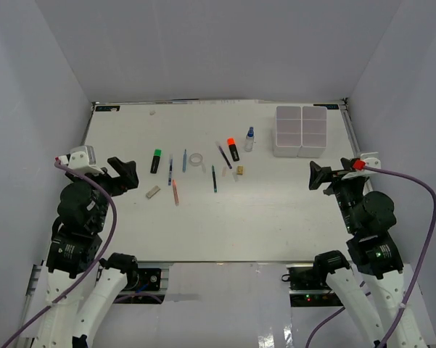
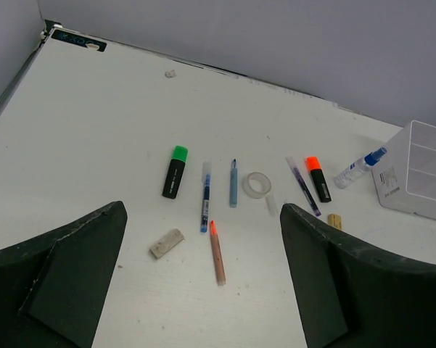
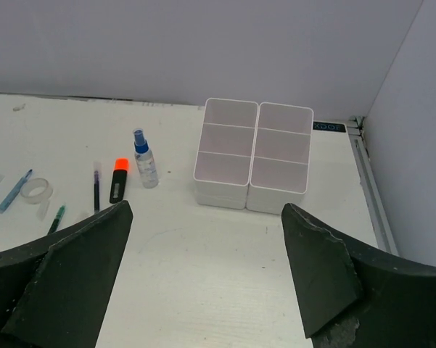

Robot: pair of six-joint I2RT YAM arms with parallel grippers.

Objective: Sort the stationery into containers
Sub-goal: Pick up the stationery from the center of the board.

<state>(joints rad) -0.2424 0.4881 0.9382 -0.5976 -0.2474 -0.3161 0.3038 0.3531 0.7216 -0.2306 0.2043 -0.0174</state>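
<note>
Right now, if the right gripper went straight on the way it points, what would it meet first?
Probably the grey wall beyond the two white organiser boxes; the right gripper points level, high enough to pass over them. Depth is unclear.

Two white-and-black arms, each trailed by a lilac cable.
The left arm (image 1: 78, 217) and the right arm (image 1: 370, 221) had glossy white lower shells and chunky black motor joints. The left gripper (image 1: 125, 172) and the right gripper (image 1: 317, 176) bore matte black wedge-shaped fingers (image 2: 65, 283), scuffed pale along their edges. A white wrist bracket (image 1: 82, 155) topped the left; a red tab (image 1: 358, 164) marked the right, where a green light (image 1: 378, 254) glowed.
</note>
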